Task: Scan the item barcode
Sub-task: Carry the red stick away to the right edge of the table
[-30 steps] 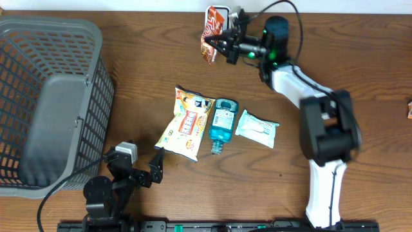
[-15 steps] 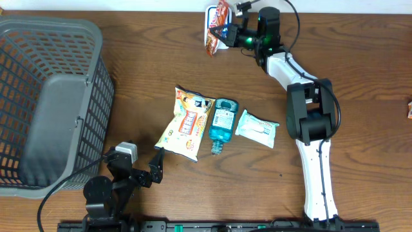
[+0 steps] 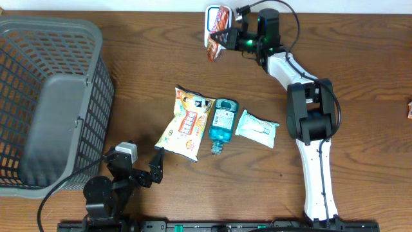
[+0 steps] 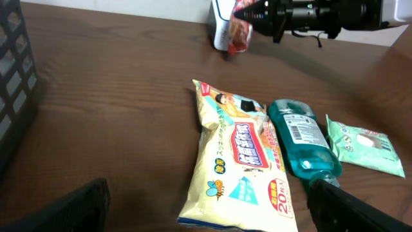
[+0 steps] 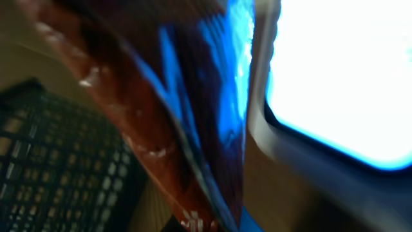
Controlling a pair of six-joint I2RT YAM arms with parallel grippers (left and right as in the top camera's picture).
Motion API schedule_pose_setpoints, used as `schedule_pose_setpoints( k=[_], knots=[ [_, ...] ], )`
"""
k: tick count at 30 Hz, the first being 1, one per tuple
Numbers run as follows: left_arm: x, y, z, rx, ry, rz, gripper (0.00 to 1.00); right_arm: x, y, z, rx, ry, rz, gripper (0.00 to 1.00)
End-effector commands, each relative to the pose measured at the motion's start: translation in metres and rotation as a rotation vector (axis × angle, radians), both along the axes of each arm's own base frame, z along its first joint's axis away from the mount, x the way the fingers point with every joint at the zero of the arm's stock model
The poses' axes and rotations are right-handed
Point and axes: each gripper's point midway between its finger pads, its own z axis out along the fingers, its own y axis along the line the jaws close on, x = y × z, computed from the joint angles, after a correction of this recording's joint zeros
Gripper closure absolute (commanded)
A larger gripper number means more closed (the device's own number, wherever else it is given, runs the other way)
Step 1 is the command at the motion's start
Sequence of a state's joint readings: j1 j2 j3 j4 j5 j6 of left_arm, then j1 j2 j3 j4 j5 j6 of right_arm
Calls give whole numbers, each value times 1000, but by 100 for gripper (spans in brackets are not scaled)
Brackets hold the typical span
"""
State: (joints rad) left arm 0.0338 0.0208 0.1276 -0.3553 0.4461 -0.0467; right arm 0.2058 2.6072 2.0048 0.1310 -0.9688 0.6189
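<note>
A red snack packet (image 3: 214, 40) hangs at the far edge of the table, pinched in my right gripper (image 3: 225, 38), which is shut on it. The packet sits right against a white scanner (image 3: 212, 14). In the right wrist view the packet (image 5: 187, 122) fills the frame, blurred, beside the scanner's bright window (image 5: 335, 77). The left wrist view shows the same packet (image 4: 239, 32) far off. My left gripper (image 3: 138, 166) rests open near the table's front edge, holding nothing, its dark fingers (image 4: 84, 206) apart.
A yellow snack bag (image 3: 185, 124), a blue bottle (image 3: 222, 124) with a barcode label and a pale green wipes pack (image 3: 257, 127) lie side by side mid-table. A grey mesh basket (image 3: 96, 96) stands at the left.
The right arm has lowered the red packet at the scanner, and is still moving. The left arm has not moved.
</note>
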Motion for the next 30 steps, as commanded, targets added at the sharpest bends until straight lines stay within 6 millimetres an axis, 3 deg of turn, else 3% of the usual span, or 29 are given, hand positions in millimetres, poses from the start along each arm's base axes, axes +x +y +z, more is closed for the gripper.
schedule_pose_setpoints(
  k=[1, 3, 6, 11, 15, 18, 21, 25, 30],
  knots=[
    [-1, 1, -10, 14, 23, -1, 2, -1, -9, 55, -92, -157, 4, 99],
    [-1, 1, -10, 14, 23, -1, 2, -5, -26, 64, -235, -172, -45, 98],
    [-1, 1, -10, 14, 23, -1, 2, -16, -75, 82, -575, -187, -173, 99],
    [-1, 1, -10, 14, 23, -1, 2, -44, -190, 108, -1090, -77, -492, 99],
    [-1, 1, -10, 14, 23, -1, 2, -67, -273, 114, -1407, 23, -650, 99],
    [-1, 1, -10, 14, 23, -1, 2, -85, -341, 102, -1600, 146, -756, 99],
    [-1, 1, -10, 14, 23, -1, 3, -100, -401, 80, -1620, 294, -922, 99],
    [-1, 1, -10, 14, 23, -1, 2, -130, -465, 33, -1583, 483, -1036, 99],
    [-1, 1, -10, 14, 23, -1, 2, -173, -525, -8, -1586, 646, -1095, 99]
  ],
)
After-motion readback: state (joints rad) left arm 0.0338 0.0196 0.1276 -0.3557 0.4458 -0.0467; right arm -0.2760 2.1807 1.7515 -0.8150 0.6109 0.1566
